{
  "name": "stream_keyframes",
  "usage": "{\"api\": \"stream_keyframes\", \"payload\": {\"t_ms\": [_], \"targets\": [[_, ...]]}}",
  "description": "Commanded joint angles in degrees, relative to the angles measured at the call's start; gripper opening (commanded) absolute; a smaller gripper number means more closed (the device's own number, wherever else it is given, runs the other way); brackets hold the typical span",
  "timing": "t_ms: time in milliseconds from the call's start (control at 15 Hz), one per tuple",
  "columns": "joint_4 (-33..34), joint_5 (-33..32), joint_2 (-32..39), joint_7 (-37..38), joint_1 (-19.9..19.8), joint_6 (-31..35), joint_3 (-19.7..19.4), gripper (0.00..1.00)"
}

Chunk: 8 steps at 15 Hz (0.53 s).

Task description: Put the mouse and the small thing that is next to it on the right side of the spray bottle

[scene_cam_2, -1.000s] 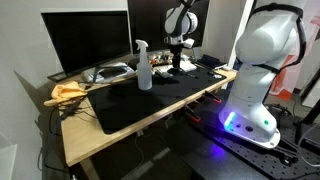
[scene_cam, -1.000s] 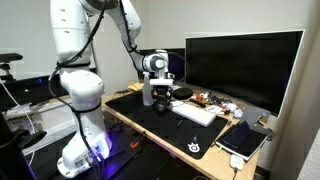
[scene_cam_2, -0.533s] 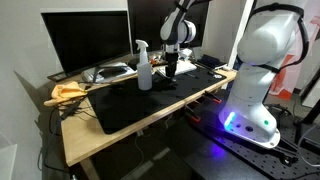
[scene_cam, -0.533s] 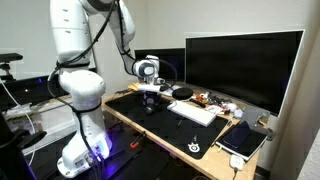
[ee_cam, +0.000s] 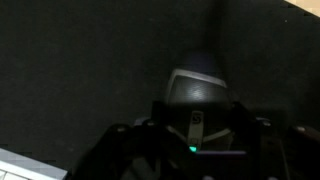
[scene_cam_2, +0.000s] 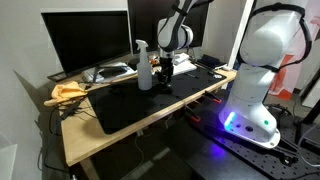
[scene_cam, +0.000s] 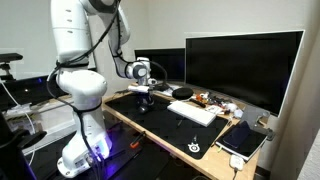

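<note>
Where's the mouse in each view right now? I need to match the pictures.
Wrist view: mouse low centre, between the sides of the tool, black mat behind it.
Exterior view: too dark to pick out beneath the tool, left of centre.
Exterior view: likewise beneath the tool, beside the spray bottle.
Shared landmark: the black mat.

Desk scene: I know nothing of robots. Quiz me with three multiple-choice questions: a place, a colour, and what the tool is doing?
1. Where does the spray bottle stand? A on the desk; B on the floor; C on a monitor.
2. What colour is the desk mat? A white; B black; C red.
3. What is the tool doing? A hanging open, empty; B gripping the bottle; C closed on the mouse.
Answers: 1 A, it stands upright on the desk beside the tool. 2 B, the mat looks black in all views. 3 C, the wrist view shows the mouse clamped in it.
</note>
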Motion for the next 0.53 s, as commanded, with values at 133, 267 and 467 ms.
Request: {"api": "stream_keyframes", "payload": {"t_ms": [133,267,467], "targets": [[0.0,-6.0,0.3,14.8,1.9,0.3,-0.3,0.44],[0.3,-6.7,0.7,17.3,1.9,-0.3,-0.5,0.44],[0.5,-6.8,1.2,18.7,1.8,-0.8,-0.6,0.44]]}}
